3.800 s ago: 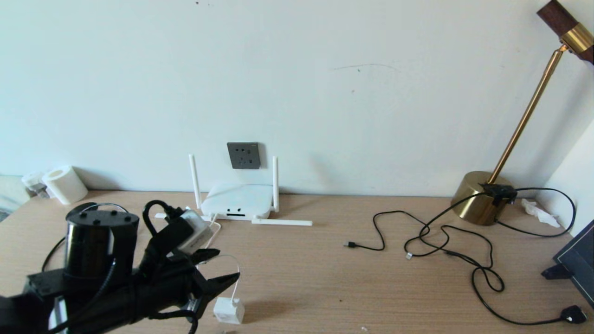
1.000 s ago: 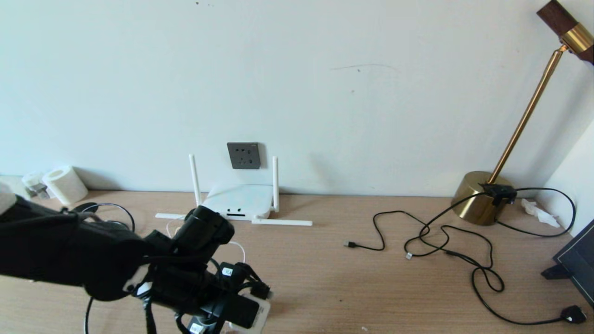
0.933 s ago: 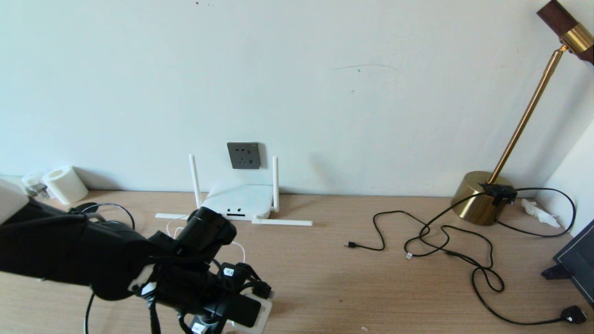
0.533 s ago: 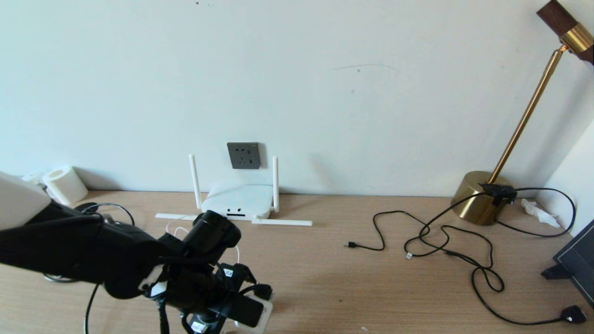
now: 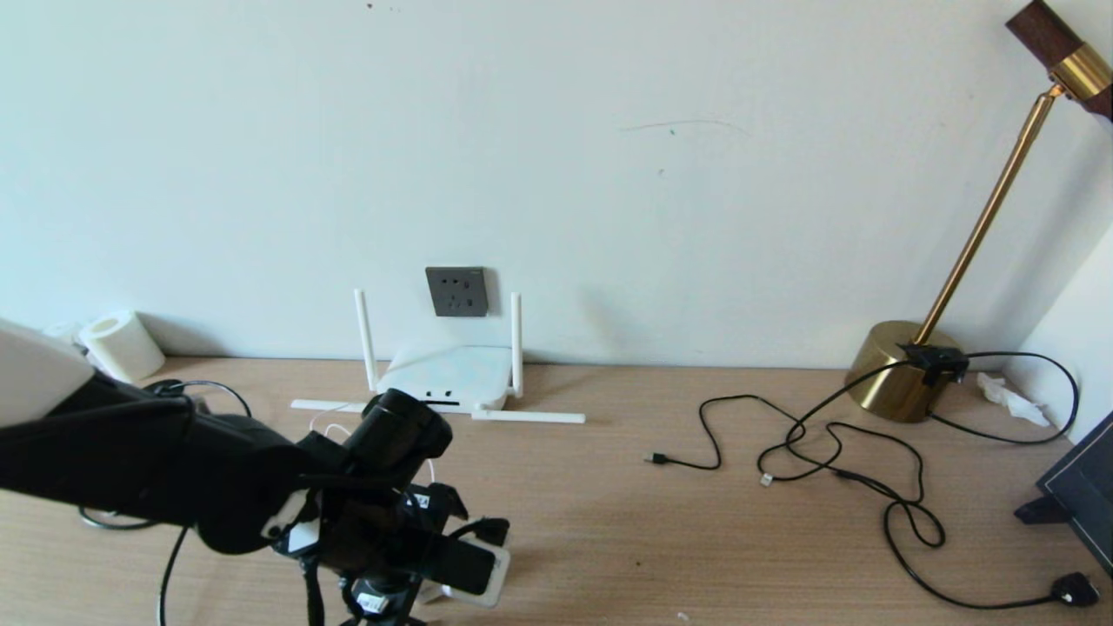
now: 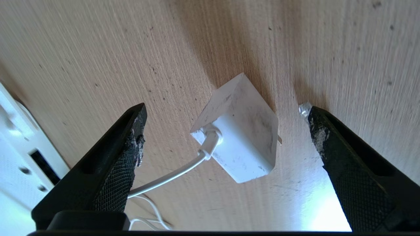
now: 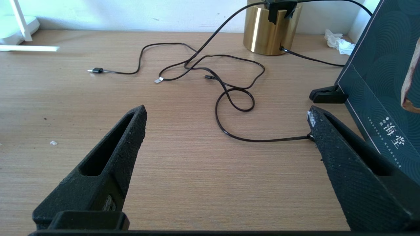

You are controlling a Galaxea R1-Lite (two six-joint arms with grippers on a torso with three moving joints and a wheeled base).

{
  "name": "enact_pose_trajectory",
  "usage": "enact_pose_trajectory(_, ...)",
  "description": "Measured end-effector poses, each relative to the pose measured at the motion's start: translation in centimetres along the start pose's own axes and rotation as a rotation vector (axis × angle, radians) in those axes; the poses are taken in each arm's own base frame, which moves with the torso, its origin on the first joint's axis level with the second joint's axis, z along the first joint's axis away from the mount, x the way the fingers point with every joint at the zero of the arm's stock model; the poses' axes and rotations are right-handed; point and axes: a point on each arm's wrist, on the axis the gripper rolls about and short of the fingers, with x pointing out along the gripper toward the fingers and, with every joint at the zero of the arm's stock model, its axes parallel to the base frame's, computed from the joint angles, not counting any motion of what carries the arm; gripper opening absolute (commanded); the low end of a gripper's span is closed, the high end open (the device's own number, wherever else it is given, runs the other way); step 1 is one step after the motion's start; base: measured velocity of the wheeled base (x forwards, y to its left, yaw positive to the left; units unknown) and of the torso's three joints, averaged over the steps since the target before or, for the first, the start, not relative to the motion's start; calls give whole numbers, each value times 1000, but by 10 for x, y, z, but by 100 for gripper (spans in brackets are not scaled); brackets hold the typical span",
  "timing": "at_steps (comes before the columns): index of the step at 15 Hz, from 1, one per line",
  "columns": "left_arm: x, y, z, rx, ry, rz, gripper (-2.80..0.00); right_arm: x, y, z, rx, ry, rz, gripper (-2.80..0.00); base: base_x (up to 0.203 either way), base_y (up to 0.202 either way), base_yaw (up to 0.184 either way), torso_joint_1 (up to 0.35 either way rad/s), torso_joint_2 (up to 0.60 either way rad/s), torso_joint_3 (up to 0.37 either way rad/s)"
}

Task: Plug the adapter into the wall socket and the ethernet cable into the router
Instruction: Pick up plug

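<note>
The adapter [image 6: 239,137], a small white block with a thin white cord, lies on the wooden table, one metal prong showing at its side. My left gripper [image 6: 226,109] hangs over it, open, with one black finger on each side and neither touching it. In the head view my left arm [image 5: 261,487] hides the adapter. The dark grey wall socket [image 5: 456,291] sits on the wall above the white router [image 5: 448,374]. The ethernet cable [image 5: 233,393] curves over the table at the left, its plug out of view. My right gripper [image 7: 226,113] is open over bare table.
Thin black USB cables [image 5: 826,452] sprawl across the right half of the table, up to the brass lamp base [image 5: 900,369]. One of them runs by my right finger [image 7: 344,157]. A dark box [image 5: 1083,487] stands at the right edge, a paper roll [image 5: 122,346] at back left.
Since the earliest frame my left arm has swung over the adapter. In the last second its wrist has tipped a little, jaws still open. The right arm has not moved.
</note>
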Motion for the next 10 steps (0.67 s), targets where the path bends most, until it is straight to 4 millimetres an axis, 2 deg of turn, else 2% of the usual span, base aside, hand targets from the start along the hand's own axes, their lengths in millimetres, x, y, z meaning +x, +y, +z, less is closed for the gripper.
enact_pose_trajectory(5,5,-4,13,-148,26,-8,0,0,0,0,0,0,-1,0,0,0,0,0,0,0)
enact_pose_trajectory(10,6,-5,16,-148,104,7,0,0,0,0,0,0,0,0,0,0,0,0,0,0)
